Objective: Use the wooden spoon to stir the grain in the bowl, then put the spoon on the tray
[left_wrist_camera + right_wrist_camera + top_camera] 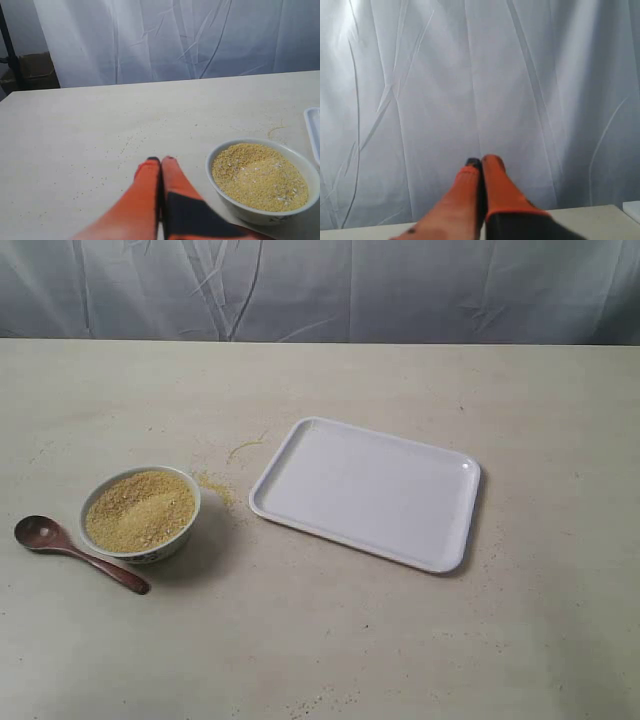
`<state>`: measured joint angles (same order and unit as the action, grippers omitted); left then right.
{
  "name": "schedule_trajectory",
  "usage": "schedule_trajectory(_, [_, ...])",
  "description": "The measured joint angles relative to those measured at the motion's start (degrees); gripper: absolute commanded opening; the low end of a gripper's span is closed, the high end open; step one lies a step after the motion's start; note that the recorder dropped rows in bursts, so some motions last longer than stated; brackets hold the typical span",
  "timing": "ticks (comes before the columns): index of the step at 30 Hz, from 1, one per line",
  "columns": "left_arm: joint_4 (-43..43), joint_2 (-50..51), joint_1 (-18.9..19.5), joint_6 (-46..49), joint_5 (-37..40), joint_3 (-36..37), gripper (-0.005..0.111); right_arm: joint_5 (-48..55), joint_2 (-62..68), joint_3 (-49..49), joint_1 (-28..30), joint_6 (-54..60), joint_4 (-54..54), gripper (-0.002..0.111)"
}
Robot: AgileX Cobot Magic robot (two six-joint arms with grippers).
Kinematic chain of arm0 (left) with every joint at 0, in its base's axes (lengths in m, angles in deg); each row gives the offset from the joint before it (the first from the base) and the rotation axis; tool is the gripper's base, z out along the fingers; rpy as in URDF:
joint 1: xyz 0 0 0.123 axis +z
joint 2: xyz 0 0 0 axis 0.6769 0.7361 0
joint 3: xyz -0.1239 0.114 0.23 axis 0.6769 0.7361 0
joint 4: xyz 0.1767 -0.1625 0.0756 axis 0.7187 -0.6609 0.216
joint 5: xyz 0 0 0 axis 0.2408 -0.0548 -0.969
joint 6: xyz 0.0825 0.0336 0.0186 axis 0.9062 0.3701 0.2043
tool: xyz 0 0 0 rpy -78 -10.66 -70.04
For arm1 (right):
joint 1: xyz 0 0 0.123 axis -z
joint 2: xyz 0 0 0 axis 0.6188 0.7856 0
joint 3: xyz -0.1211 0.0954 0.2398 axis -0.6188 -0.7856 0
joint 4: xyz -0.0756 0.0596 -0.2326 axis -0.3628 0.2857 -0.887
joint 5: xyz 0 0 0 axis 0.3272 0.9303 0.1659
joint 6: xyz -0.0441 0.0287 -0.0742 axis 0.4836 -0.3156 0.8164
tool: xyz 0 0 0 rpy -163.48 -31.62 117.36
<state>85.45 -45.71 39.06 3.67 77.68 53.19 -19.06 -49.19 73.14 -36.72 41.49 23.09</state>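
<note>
The wooden spoon [80, 555] is seen as dark, glossy wood. The bowl [165, 551] is glazed and smooth, probably ceramic. The grain [140, 508] is fine and dry-looking. The tray [365, 490] is made of smooth white plastic with a slight sheen. The table [400, 640] is matt; the curtain [400, 290] is creased cloth.

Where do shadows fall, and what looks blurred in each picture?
Exterior view: even light, sharp; bowl and tray cast soft shadows to their right. Left wrist view: the left tool is blurred, the bowl clearer. Right wrist view: the right tool is blurred.
</note>
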Motion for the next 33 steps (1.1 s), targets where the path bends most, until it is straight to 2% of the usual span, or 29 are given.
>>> schedule_trajectory(4, [0.0, 0.0, 0.0, 0.0, 0.0, 0.0, 0.000, -4.6, 0.0, 0.0, 0.0, 0.0, 0.0, 0.001])
schedule_trajectory(8, [0.0, 0.0, 0.0, 0.0, 0.0, 0.0, 0.000, -4.8, 0.8, 3.0, 0.0, 0.0, 1.7, 0.001])
schedule_trajectory(16, [0.0, 0.0, 0.0, 0.0, 0.0, 0.0, 0.000, 3.9, 14.8, 19.2, 0.0, 0.0, 2.5, 0.001])
schedule_trajectory(24, [0.0, 0.0, 0.0, 0.0, 0.0, 0.0, 0.000, 6.8, 24.9, 22.6, -0.1, -2.3, 7.1, 0.001])
schedule_trajectory(27, [0.0, 0.0, 0.0, 0.0, 0.0, 0.0, 0.000, 10.9, 27.9, 23.4, -0.1, -3.0, 8.8, 0.001])
schedule_trajectory(33, [0.0, 0.0, 0.0, 0.0, 0.0, 0.0, 0.000, 29.3, 35.7, 32.6, -0.8, -1.7, 10.5, 0.001])
